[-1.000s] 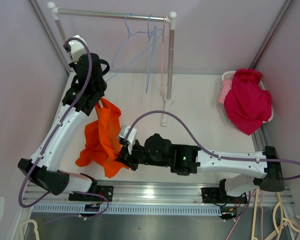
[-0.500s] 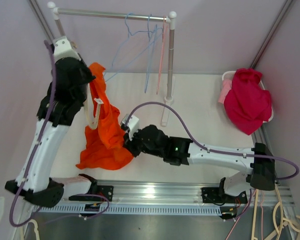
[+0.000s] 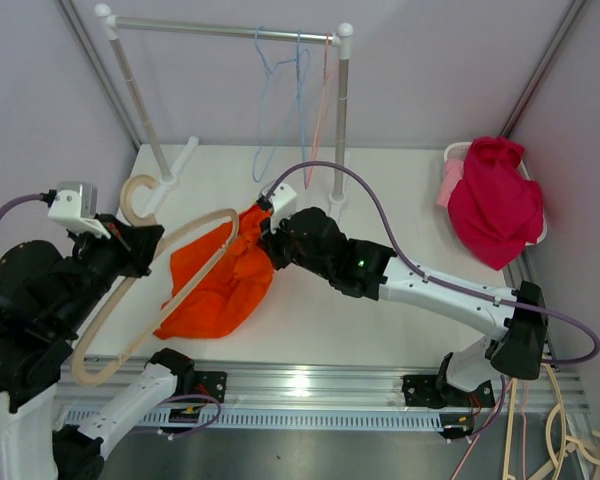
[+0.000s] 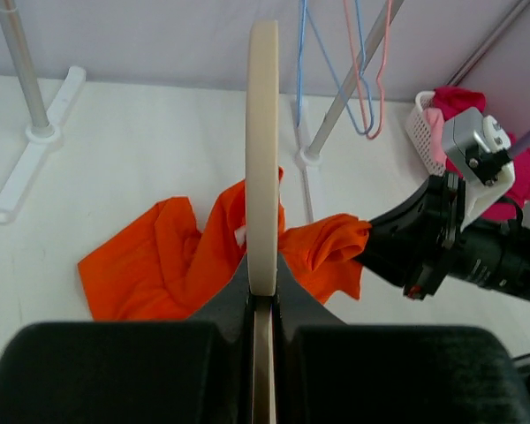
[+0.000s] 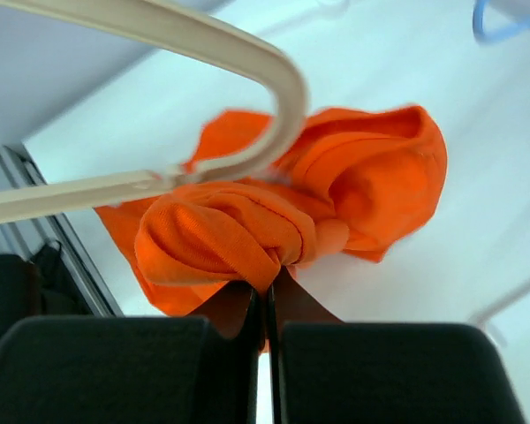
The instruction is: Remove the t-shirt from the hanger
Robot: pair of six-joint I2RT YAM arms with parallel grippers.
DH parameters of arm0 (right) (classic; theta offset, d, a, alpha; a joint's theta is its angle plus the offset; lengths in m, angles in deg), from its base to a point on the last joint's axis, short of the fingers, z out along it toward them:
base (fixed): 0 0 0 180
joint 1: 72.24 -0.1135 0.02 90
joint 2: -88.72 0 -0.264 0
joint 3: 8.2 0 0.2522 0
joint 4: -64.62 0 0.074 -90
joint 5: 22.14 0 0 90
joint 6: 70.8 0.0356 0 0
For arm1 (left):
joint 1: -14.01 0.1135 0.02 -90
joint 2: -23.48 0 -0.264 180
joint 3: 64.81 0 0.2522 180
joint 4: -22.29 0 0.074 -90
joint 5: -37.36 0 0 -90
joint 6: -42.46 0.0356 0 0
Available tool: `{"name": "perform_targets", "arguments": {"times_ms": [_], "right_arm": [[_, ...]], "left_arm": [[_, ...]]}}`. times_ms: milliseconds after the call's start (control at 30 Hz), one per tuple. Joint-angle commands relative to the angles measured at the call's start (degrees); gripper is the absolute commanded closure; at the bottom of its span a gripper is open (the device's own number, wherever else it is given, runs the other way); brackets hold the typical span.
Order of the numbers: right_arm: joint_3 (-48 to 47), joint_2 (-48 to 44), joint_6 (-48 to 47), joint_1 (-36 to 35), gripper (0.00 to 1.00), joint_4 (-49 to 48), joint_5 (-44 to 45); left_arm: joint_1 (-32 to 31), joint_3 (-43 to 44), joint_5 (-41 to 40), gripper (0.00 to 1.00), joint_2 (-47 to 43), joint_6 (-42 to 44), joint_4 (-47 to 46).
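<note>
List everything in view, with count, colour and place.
t-shirt: one, orange, bunched on the table, centre-left
hanger: one, cream, above the t-shirt
rack: one, white and grey, back of table
wire hangers: about three, blue and pink, on the rack
basket: one, white, right edge
clothes: heap, red and pink, in the basket
spare hangers: a few, cream, near right corner
table: one, white
left gripper: black, shut on the hanger
right gripper: black, shut on the t-shirt

Top view: high behind the arm bases, looking down on the table [image 3: 410, 180]. Wrist views: close, low (all three share the shirt [image 4: 159, 256]).
</note>
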Motion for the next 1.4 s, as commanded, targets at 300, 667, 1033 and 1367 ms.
{"name": "perform_targets", "arguments": {"times_ms": [300,667,1033,1367], "right_arm": [[4.92,-19.97,6.85,0.01,1.0,21.09,16.61],[-11.84,-16.49,-0.15,33.65,1.0,23.95,15.71],[-65.54,17.88,-6.66,56.96,1.0,-0.04,2.68],[-60.73,23.25,-0.73,76.18,1.0,-18.71,20.98]], "left_arm": [[-0.06,-1.87,-8.4,0.99,-2.69,5.66,4.75],[0.02,-7.23,-3.47,0.99,1.88,2.76,-4.05],[0.29,-6.62,-5.84,0.99,5.13,3.72,-4.84],[0.55,-6.71,-5.49,0.99,10.14,3.9,-10.11]]}}
